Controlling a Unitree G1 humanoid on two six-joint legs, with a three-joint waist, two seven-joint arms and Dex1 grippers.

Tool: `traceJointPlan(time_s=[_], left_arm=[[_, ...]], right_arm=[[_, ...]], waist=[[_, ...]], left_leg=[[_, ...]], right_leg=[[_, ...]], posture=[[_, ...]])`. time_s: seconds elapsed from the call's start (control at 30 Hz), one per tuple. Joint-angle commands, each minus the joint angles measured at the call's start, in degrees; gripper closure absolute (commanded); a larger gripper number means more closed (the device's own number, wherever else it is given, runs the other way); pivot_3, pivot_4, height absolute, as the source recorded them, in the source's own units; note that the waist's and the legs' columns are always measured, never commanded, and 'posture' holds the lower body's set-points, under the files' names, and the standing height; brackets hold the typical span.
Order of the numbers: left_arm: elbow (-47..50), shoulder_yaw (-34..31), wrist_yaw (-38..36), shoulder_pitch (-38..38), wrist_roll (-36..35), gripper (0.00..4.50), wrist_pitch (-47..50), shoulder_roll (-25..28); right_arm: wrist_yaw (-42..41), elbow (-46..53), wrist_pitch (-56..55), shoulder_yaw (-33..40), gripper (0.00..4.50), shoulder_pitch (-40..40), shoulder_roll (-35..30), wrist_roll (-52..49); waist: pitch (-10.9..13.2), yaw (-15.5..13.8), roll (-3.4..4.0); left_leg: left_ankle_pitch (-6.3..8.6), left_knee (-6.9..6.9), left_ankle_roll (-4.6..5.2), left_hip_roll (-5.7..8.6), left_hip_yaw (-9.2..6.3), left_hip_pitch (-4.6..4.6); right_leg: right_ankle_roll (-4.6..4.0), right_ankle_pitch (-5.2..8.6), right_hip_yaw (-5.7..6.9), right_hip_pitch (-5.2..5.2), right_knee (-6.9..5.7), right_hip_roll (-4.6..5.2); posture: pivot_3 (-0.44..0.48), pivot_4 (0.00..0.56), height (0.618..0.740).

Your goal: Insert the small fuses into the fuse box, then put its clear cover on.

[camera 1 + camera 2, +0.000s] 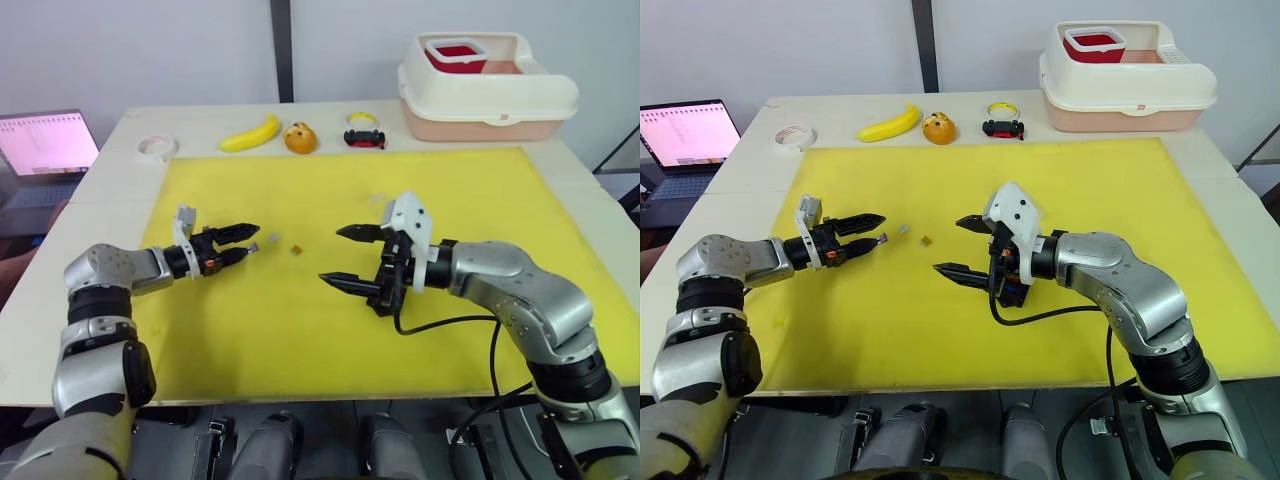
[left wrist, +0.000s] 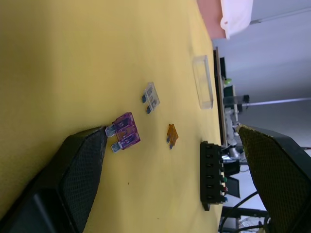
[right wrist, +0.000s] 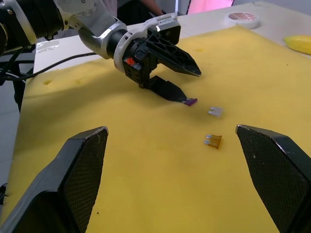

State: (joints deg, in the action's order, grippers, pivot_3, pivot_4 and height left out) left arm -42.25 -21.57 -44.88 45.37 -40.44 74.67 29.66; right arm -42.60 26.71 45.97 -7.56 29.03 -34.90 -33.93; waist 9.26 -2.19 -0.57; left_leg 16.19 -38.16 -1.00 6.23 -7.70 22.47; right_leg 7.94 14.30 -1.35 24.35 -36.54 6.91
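I am holding my left tool [image 1: 240, 245] open, one fingertip touching the tiny purple plastic fuse [image 2: 125, 131] lying on the yellow mat [image 1: 300, 330]; my right tool [image 1: 345, 256] is gaping wide, empty.

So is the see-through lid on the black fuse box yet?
No, it is off. The clear cover lies flat on the yellow mat, apart from the fuse box.

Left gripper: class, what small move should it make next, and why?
Probably ease the left gripper forward and close on the small purple plastic fuse. Its black fingers are open, one tip right beside that fuse on the yellow mat; the grey fuse and amber fuse lie farther off.
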Motion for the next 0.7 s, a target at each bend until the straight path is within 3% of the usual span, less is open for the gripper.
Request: traceJointPlan(time_s=[0.03, 0.13, 0.57, 0.67, 0.7], left_arm=[[-1.42, 0.94, 0.50, -0.57, 0.73, 0.82, 0.68, -1.68], [-1.09, 1.30, 0.18, -0.76, 1.11, 2.29, 0.63, -1.74], [-2.76, 1.18, 0.09, -0.80, 2.60, 2.29, -1.57, -1.90], [-2.90, 1.26, 0.56, -1.07, 3.22, 3.17, -2.48, -2.02], [-2.88, 1.27, 0.79, -1.24, 3.51, 3.66, -2.96, -2.10]], right_arm=[[0.00, 0.82, -0.21, 1.16, 0.00, 0.94, -0.09, -0.09], [-0.02, 0.78, -0.14, 1.16, 0.00, 0.93, -0.16, -0.07], [-0.93, 0.51, -0.47, 0.72, 0.00, 0.78, -1.12, 1.23], [-1.03, 0.55, -0.50, 0.74, 0.00, 0.68, -1.10, 1.45], [-1.03, 0.61, -0.48, 0.75, 0.00, 0.61, -1.10, 1.49]], waist=[[0.00, 0.01, 0.00], [0.00, 0.08, -0.01], [0.00, 0.19, 0.00], [0.00, 0.21, 0.00], [0.00, 0.22, 0.00]], left_leg=[[0.00, 0.00, 0.00, 0.00, 0.00, 0.00], [0.00, 0.00, 0.00, 0.00, 0.01, 0.00], [0.00, 0.01, 0.00, -0.03, 0.02, 0.01], [0.00, 0.01, 0.00, -0.03, 0.02, 0.00], [0.00, 0.01, -0.01, -0.03, 0.03, 0.01]], right_leg=[[0.00, 0.00, 0.00, 0.00, 0.00, 0.00], [0.00, 0.00, 0.00, 0.02, 0.00, 0.00], [0.00, 0.00, 0.00, 0.05, 0.00, -0.01], [0.00, 0.00, 0.00, 0.05, 0.00, -0.01], [0.00, 0.00, 0.00, 0.05, 0.00, -0.01]], posture=[[0.000, 0.150, 0.740], [0.000, 0.150, 0.740], [0.000, 0.150, 0.740], [0.000, 0.150, 0.740], [0.000, 0.150, 0.740]])
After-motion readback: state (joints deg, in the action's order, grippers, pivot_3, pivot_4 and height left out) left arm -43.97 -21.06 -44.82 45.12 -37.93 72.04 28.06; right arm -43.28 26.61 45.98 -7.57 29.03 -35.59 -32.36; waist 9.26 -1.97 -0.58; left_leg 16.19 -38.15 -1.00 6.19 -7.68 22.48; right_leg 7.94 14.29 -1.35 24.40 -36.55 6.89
